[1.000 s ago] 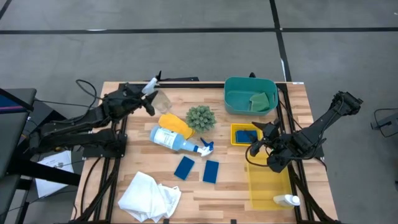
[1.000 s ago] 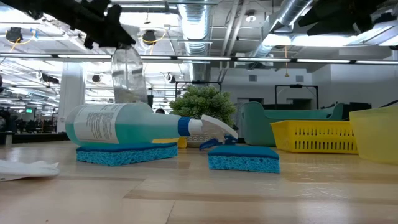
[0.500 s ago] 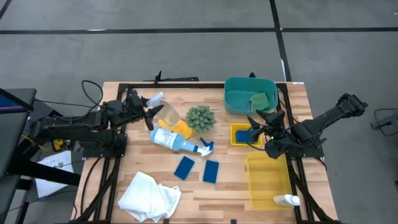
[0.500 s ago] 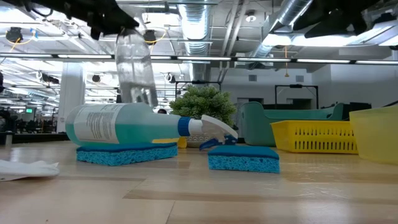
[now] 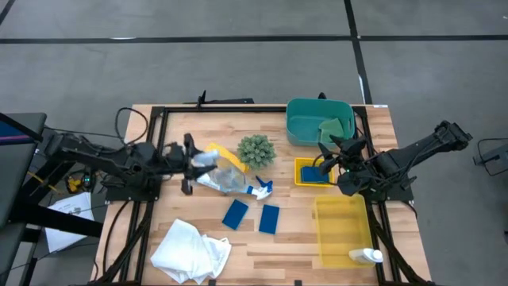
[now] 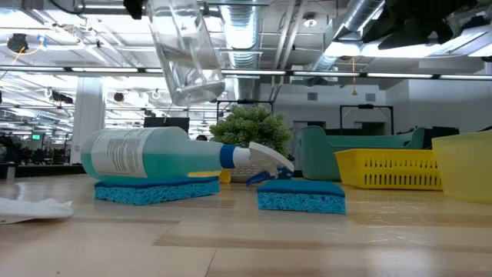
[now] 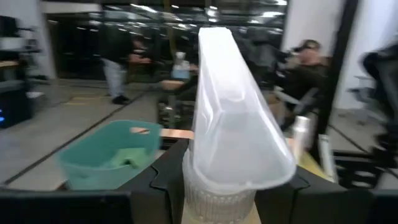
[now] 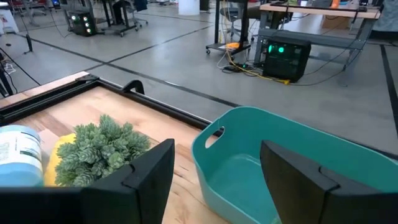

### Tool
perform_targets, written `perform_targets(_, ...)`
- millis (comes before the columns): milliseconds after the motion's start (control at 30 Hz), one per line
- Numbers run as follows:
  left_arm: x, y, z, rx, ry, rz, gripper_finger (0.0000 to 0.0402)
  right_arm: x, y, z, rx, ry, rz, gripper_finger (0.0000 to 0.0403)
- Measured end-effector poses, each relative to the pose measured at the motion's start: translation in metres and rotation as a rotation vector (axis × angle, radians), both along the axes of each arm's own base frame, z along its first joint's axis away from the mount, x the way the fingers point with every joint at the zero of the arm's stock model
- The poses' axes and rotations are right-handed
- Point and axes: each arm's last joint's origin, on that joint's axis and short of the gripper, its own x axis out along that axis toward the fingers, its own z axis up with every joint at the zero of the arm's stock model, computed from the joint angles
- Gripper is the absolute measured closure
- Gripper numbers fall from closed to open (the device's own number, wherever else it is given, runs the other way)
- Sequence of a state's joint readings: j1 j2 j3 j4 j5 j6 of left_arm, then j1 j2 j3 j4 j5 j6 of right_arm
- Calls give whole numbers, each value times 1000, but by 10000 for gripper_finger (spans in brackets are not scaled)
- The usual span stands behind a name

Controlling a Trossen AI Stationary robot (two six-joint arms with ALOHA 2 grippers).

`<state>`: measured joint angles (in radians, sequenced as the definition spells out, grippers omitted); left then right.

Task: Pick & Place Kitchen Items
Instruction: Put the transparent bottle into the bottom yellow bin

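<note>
My left gripper point(image 5: 190, 160) is shut on a clear spray bottle with a white spray head, which hangs high over the blue spray bottle point(image 5: 226, 182); the low view shows the clear bottle tilted. The blue bottle lies on its side. Two blue sponges point(image 5: 235, 213) point(image 5: 269, 218) lie flat nearer the front, a yellow sponge point(image 5: 231, 158) beside the blue bottle, a white cloth point(image 5: 190, 248) at the near left. My right gripper point(image 5: 329, 154) stands open above the small yellow basket point(image 5: 302, 179), pointing at the teal bin point(image 8: 292, 155). My left gripper pinches the clear bottle between its two fingers point(image 7: 158, 183), one on each side of the neck, below the white spray head. The fingers come level from the table's left. The clear bottle sticks out ahead of them, tilted and clear of everything below.
A spiky green plant ball point(image 5: 255, 149) sits at the table's middle. The teal bin point(image 5: 305, 131) at the far right holds a green sponge point(image 5: 332, 129). The small yellow basket holds a blue sponge point(image 5: 317, 171). A larger yellow bin point(image 5: 343, 230) at the near right has a white bottle point(image 5: 365, 255).
My left gripper has swung from the table's far left toward the near edge and the middle, turning to point at the table's right; the clear bottle has come along, risen a little and tipped. My right gripper has gone a little toward the far edge.
</note>
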<state>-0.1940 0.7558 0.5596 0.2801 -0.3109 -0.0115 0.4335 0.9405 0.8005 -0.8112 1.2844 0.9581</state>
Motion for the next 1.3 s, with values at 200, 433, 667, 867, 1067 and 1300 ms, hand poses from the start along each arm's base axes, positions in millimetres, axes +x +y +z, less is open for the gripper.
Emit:
perform_targets(200,39,-28,7,33,66,-129,271,0,0,0,1,-1,0,175)
perform_targets(433,94,-72,18,125,116,-233,271,-1,-3,-1,-6,25,-14,175)
perform_targets(667,131,-103,24,159,126,-280,271,-6,-14,1,-5,33,-63,175)
perform_targets(867,155,-116,21,159,114,-284,271,-18,-23,7,16,10,-85,175)
perform_targets(1067,182,-126,23,148,74,-302,271,-31,-29,11,18,7,-98,175)
perform_targets(1300,220,-144,23,149,72,-324,271,-39,-31,11,2,42,-95,175)
